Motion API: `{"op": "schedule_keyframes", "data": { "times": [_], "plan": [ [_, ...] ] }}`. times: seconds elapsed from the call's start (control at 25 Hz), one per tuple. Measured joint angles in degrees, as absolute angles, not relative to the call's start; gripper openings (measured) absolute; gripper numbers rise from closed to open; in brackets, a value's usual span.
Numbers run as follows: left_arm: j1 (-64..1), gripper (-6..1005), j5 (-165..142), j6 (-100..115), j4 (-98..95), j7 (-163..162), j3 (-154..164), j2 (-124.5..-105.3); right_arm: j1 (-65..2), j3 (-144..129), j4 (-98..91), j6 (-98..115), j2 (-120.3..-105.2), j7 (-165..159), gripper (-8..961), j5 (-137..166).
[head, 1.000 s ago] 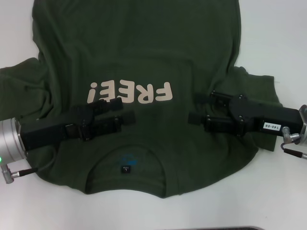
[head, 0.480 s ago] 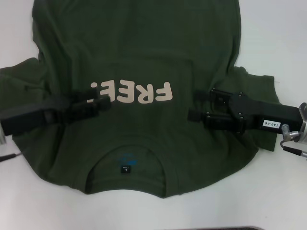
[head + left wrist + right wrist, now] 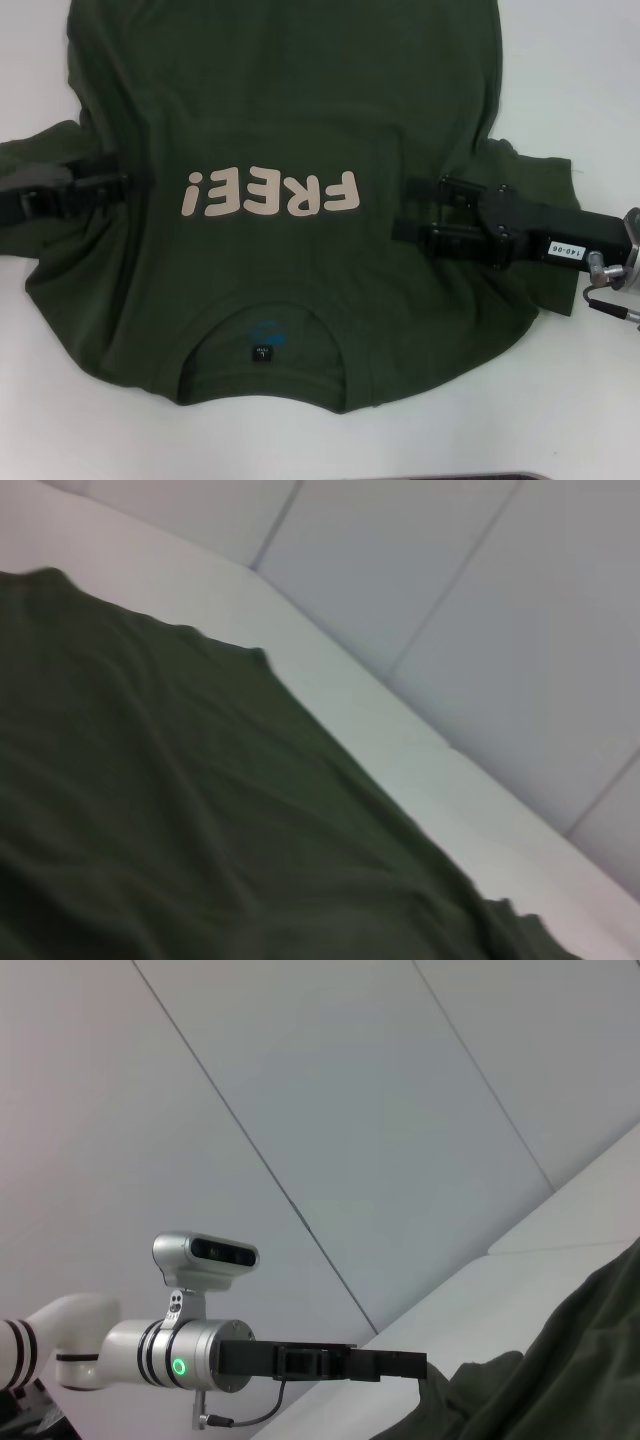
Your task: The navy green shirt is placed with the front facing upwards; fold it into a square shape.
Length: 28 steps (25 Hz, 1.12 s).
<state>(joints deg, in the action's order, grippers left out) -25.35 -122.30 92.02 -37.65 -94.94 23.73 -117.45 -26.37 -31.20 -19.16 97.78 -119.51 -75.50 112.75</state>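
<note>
Olive cotton: your shirt (image 3: 300,130) lies flat on the white bench (image 3: 580,70), collar near. Left tool (image 3: 125,183) at its left sleeve, right tool (image 3: 420,210) beside the lettering; both are open.

1. We see the left claw (image 3: 125,183) now out at the navy green shirt (image 3: 290,90)'s left sleeve, away from the chest.
2. The right claw (image 3: 420,210) sits slightly higher.
</note>
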Motion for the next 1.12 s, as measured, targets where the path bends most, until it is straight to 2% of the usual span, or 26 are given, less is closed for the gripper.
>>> {"op": "schedule_keyframes", "data": {
  "times": [1.12],
  "plan": [
    [-24.8,873,-126.8,72.9,-39.8,-96.5,19.5,-116.37,-25.7,-31.2,-19.1,97.8,-119.53,-76.0,882,111.8]
  ]
}}
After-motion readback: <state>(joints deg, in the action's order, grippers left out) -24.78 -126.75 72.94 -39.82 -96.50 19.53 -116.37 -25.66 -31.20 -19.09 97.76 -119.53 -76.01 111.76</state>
